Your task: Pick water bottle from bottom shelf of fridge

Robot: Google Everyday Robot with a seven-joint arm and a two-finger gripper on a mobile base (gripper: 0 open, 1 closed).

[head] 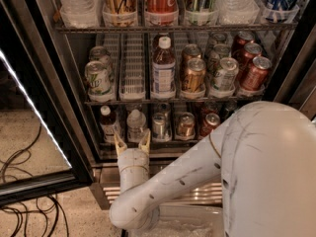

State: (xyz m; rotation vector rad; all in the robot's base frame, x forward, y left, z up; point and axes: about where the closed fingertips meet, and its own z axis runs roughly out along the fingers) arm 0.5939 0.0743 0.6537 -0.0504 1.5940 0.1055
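Two tan fingers (119,145) of our white arm's gripper (132,145) stand spread wide, holding nothing, just before the small clear ribbed water bottle (136,124). We see it upright on the dark wire bottom shelf (173,142) of the steel fridge (66,78).

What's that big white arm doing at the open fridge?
It's a robot going after the water bottle on the bottom shelf of the fridge. Its gripper is right in front of the bottle, fingers open, not gripping it yet. Cans stand to the bottle's right.
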